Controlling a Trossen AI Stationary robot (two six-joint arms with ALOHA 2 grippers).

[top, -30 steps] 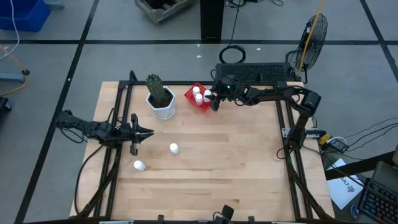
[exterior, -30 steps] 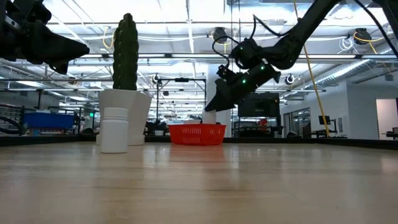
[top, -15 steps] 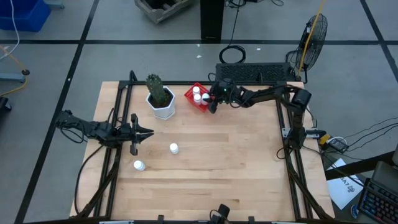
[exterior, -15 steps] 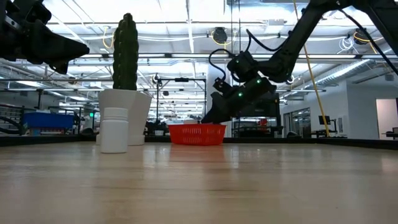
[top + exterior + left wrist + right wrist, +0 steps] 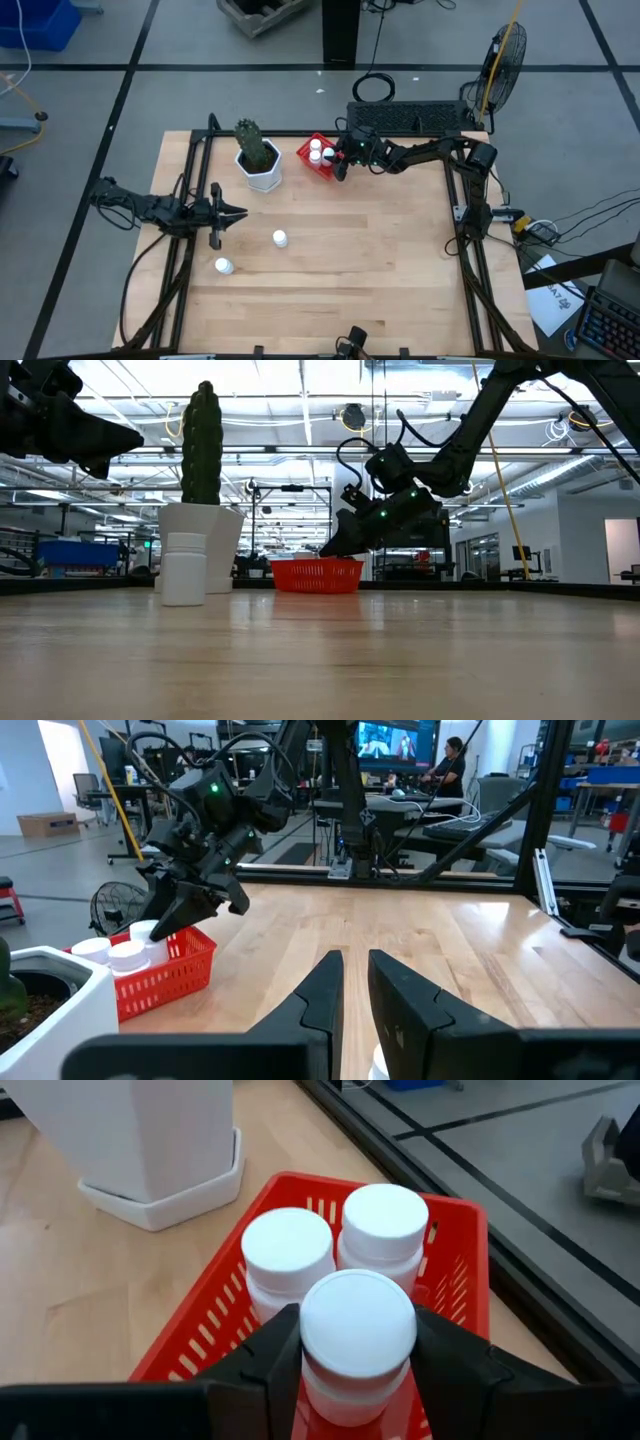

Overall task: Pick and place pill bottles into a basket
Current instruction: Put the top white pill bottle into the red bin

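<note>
The red basket [image 5: 312, 163] stands at the far side of the table, next to the white cactus pot [image 5: 262, 172]. Two pill bottles [image 5: 288, 1250] [image 5: 385, 1220] stand upright in it. My right gripper [image 5: 338, 160] is over the basket's right side, shut on a third pill bottle [image 5: 358, 1330]. Two more bottles [image 5: 280, 238] [image 5: 223, 265] stand on the table nearer the front left. My left gripper [image 5: 238, 212] hovers at the table's left side, fingers nearly together and empty. My right gripper pinches the pill bottle's body just below the cap [image 5: 310, 1380] between its two fingers [image 5: 455, 1365], one on each side. The fingers slant down from the table's right. The bottle stands upright inside the basket's rim. Its base is hidden, so I cannot tell whether it rests on the basket's floor.
The hexagonal pot with its tall cactus [image 5: 203, 445] stands just left of the basket. A black frame rail [image 5: 300, 133] runs along the table's far edge behind the basket. Open wood [image 5: 380, 240] lies in the middle and at the right.
My right gripper has gone down and a little toward the table's left with the bottle, from above the basket's right edge to rim height inside it. The bottle has stayed upright in the hold.
</note>
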